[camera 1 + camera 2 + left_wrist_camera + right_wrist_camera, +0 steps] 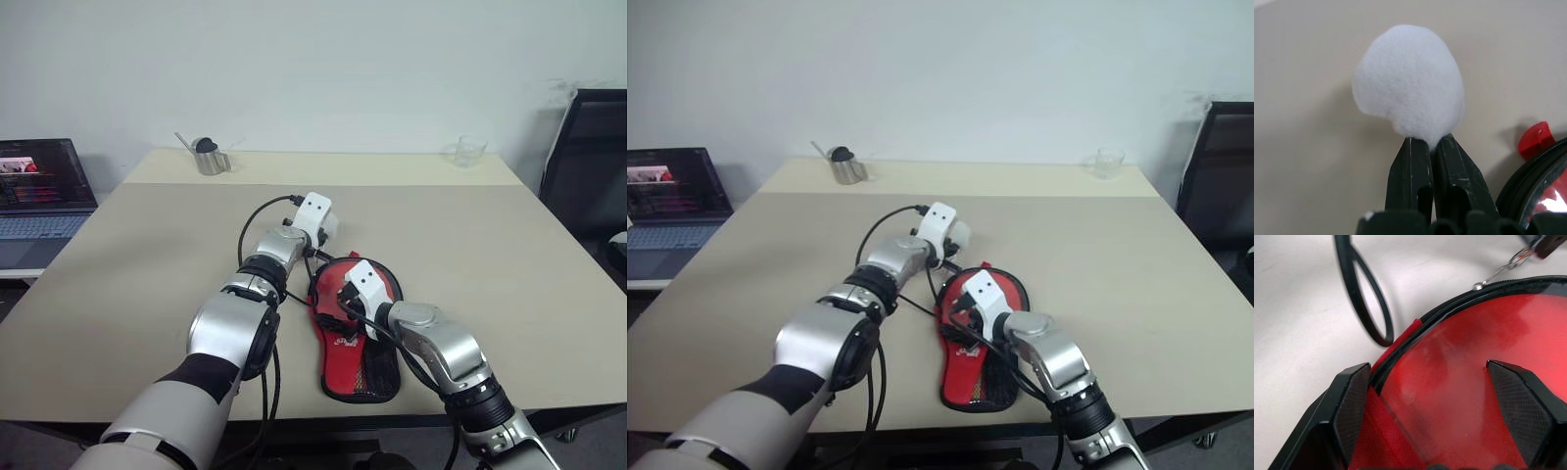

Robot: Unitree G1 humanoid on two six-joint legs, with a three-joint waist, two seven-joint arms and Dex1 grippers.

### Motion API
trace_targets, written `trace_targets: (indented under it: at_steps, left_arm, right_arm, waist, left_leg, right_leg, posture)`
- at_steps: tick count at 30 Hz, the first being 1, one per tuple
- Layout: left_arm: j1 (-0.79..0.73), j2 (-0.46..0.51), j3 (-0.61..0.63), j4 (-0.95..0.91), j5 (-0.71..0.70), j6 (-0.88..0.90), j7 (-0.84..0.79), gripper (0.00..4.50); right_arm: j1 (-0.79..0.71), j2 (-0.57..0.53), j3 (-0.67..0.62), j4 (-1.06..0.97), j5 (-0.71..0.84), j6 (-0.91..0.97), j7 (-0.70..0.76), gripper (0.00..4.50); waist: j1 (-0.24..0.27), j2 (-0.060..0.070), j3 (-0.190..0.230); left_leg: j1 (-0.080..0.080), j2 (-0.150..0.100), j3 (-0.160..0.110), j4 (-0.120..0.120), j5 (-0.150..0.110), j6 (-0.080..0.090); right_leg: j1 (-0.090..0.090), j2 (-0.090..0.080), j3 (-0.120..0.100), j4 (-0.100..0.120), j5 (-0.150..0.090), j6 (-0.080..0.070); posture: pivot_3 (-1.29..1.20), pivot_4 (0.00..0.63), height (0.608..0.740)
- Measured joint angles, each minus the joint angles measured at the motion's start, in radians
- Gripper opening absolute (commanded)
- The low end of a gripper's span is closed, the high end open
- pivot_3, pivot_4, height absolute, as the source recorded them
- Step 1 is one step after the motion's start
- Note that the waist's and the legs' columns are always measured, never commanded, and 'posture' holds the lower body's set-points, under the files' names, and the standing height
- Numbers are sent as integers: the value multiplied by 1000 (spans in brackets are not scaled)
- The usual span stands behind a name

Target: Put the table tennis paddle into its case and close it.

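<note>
Holding the red paddle [1474,396], the case [355,333] has its pompom [1408,81] pinched by the left gripper [1432,144]; right gripper [1444,406] spread wide.

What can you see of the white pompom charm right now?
The white pompom charm is a fluffy, roughly round ball, soft-looking. The left gripper is shut on its lower edge, holding it over the beige table, just beyond the rounded end of the case. Its link to the zip is a thin metal chain.

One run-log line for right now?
left gripper: shut on white fluffy pompom charm | right gripper: open over red paddle-shaped zip case
</note>
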Motion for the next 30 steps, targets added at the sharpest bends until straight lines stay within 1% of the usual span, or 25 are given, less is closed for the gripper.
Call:
trace_targets:
  at_steps: [11, 17, 30]
  left_arm:
    - [-29, -107, -107, 37, 149, -83, 27, 16]
    - [-30, -142, -130, 43, 204, -115, 38, 16]
    - [-30, -216, -230, 57, 325, -221, 77, 16]
  right_arm:
    - [32, -13, 2, -86, 10, 74, -9, 4129]
    - [48, -12, 2, -118, 15, 100, -23, 4129]
    - [85, -8, 3, -183, 43, 144, -68, 4129]
  waist:
    - [1, 0, 0]
    - [2, 0, 0]
    - [6, 0, 0]
  left_leg:
    - [-1, 0, 0, 0, 0, 0]
    - [-1, 0, 0, -1, 0, 0]
    - [-2, -1, -1, -1, 0, 0]
  right_leg:
    - [0, 0, 0, -1, 0, 0]
    - [0, 0, 0, -2, 0, 0]
    - [0, 0, -1, -4, 0, 0]
  posture:
    - [0, 150, 740]
    - [0, 150, 740]
    - [0, 150, 740]
